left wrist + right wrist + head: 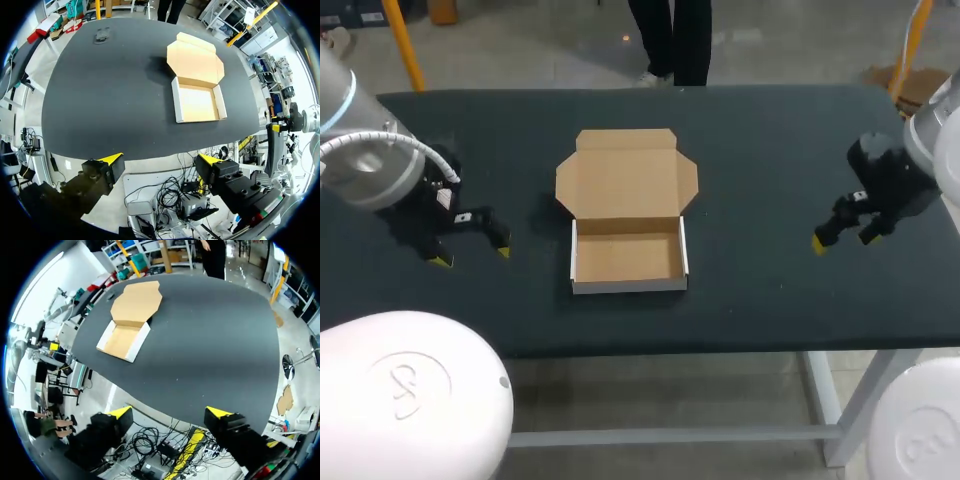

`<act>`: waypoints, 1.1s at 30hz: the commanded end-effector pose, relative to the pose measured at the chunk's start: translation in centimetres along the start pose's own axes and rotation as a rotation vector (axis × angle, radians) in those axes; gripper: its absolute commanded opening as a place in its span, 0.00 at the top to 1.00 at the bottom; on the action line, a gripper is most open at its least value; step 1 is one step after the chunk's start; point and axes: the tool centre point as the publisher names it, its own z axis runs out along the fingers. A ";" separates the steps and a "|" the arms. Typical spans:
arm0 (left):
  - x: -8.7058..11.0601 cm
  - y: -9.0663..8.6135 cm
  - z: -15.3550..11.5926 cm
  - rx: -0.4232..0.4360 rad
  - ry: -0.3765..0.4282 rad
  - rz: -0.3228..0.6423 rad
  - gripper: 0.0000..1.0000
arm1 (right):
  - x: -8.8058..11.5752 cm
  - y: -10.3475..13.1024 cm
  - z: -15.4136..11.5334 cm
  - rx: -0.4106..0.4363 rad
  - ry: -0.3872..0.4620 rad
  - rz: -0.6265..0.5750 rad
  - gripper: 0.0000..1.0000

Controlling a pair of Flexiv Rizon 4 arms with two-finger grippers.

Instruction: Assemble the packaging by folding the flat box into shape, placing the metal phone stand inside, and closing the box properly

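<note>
A cardboard box [628, 258] stands at the table's middle, folded into a shallow white-walled tray. Its brown lid flap [625, 180] lies open and flat behind the tray, which holds nothing. Left of the box, my left gripper [472, 255] hangs open well above the cloth. At the box's right, further off, my right gripper [842, 241] is open too. Both wrist views show the box [197, 102] [122, 340] well ahead of their open grippers [160, 160] [169, 413]. A small dark object [102, 35] lies near the far left corner; I cannot tell whether it is the phone stand.
The table [770, 150] is covered in dark cloth. Both wrist views look past its front edge at cables on the floor.
</note>
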 end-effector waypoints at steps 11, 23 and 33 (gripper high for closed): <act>0.7 -0.7 -0.6 0.016 -0.050 -0.025 0.00 | 0.2 -1.4 -1.0 0.003 -0.039 0.036 0.00; 0.6 -1.3 -0.5 0.018 -0.034 -0.018 0.00 | 0.1 -1.9 -0.8 -0.002 -0.030 0.082 0.00; 0.4 -1.5 -0.7 0.017 -0.043 -0.024 0.00 | 0.0 -2.3 -0.6 0.012 -0.053 0.140 0.00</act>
